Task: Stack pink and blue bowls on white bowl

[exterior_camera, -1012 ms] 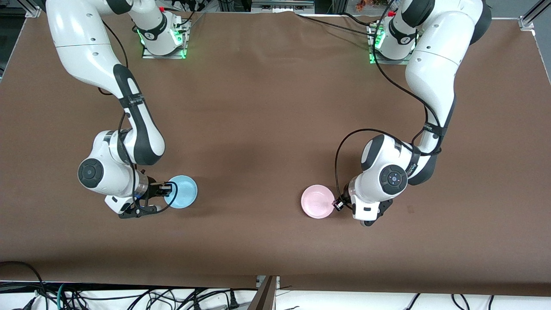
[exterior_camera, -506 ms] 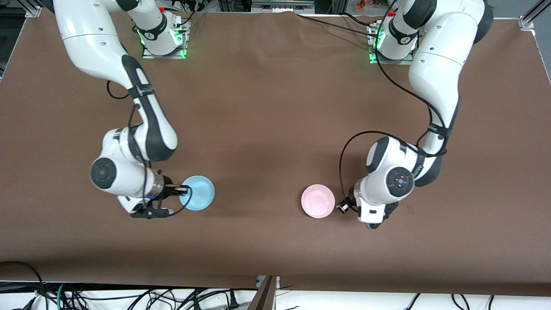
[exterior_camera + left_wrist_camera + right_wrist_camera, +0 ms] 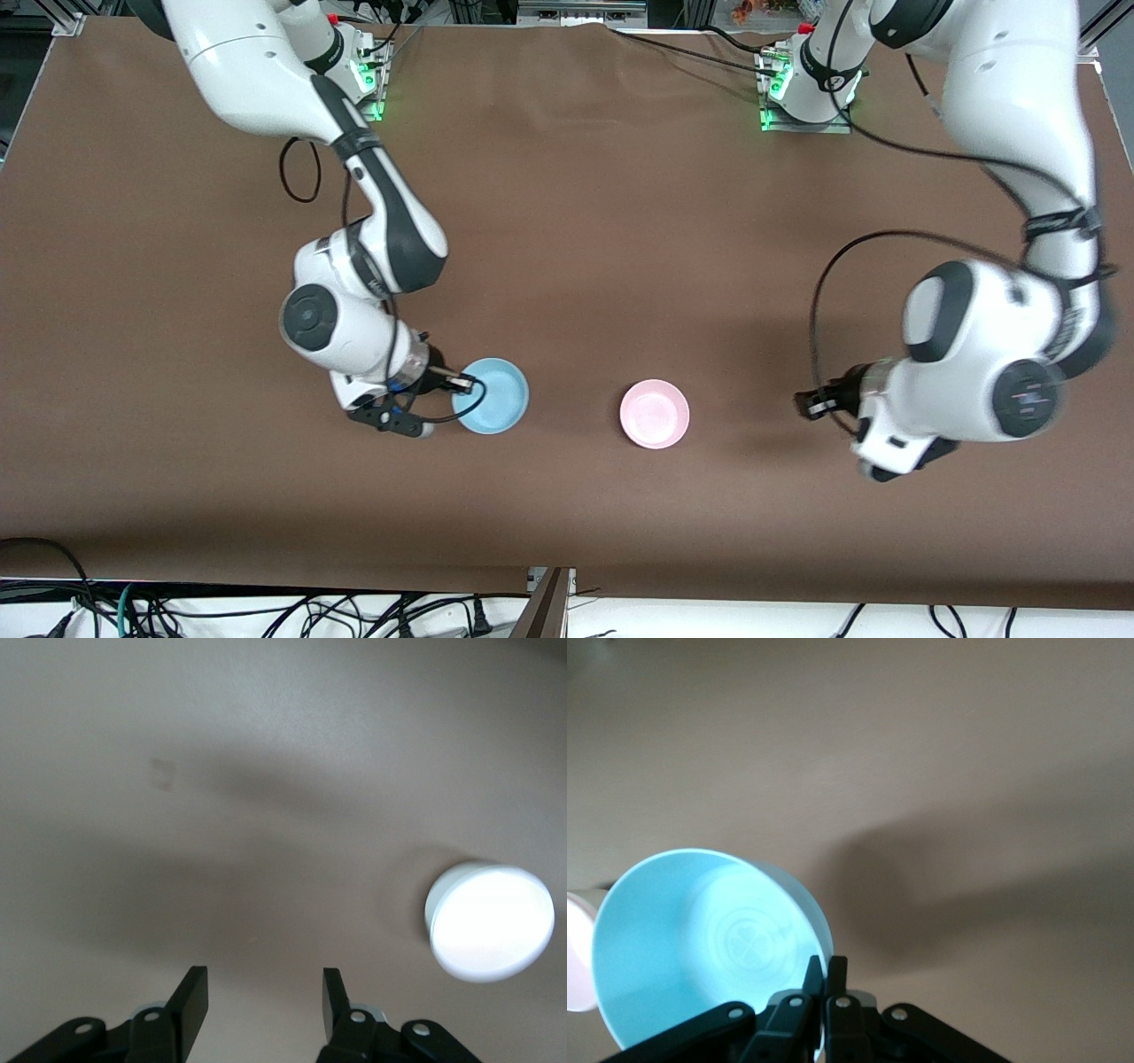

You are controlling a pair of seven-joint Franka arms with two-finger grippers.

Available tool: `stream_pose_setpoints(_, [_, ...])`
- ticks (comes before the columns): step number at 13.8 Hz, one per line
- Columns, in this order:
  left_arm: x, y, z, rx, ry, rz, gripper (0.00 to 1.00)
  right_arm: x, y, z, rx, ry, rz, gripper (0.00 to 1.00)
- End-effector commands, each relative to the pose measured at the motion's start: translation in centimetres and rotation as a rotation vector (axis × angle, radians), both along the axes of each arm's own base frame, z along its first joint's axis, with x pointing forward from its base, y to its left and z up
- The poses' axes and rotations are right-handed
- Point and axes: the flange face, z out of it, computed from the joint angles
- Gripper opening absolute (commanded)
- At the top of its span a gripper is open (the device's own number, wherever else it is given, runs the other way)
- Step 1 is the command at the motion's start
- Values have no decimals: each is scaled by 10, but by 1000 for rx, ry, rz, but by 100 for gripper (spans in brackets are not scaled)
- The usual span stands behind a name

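My right gripper (image 3: 458, 383) is shut on the rim of the light blue bowl (image 3: 494, 396), holding it over the table beside the pink bowl (image 3: 654, 413), on the side toward the right arm's end. In the right wrist view the blue bowl (image 3: 700, 939) hangs tilted from the shut gripper (image 3: 825, 964), and an edge of the pink bowl (image 3: 578, 948) shows. The pink bowl rests on the table with nothing touching it. My left gripper (image 3: 811, 403) is open and empty, off toward the left arm's end. Its wrist view shows the open gripper (image 3: 264, 981) and the pink bowl (image 3: 489, 920) washed out pale. The white bowl is hidden.
The brown table cover (image 3: 567, 221) spreads wide around both bowls. The arm bases (image 3: 337, 80) (image 3: 802, 89) stand along the table edge farthest from the front camera. Cables (image 3: 266, 611) hang below the near edge. A small stain (image 3: 161, 773) marks the cover.
The right arm has carried the blue bowl toward the pink bowl. The left arm has drawn away from the pink bowl toward its own end, its jaws a little wider.
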Motion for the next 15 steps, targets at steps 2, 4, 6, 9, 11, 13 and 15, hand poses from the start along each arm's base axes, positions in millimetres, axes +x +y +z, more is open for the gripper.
stream_pose_setpoints(2, [-23, 80, 100, -5, -97, -239, 84, -3, 89, -2, 107, -52, -172, 0])
stream_pose_setpoints(4, [-31, 122, 114, 9, -102, -354, 100, -11, 129, -6, 196, -108, -241, 0])
stream_pose_setpoints(6, [-44, 144, 130, 33, -91, -366, 100, -25, 161, -20, 303, -170, -268, 0])
stream_pose_setpoints(9, [-49, 143, 130, 43, -85, -360, 100, -44, 193, -38, 370, -216, -256, 0])
stream_pose_setpoints(11, [-53, 152, 127, 53, -99, -349, 100, -47, 199, -47, 388, -237, -255, 0])
stream_pose_setpoints(13, [-70, 154, 123, 69, -120, -347, 100, -46, 197, -55, 398, -259, -259, 0])
stream_pose_setpoints(15, [-96, 142, 116, 101, -165, -362, 100, -45, 196, -60, 399, -268, -257, 0])
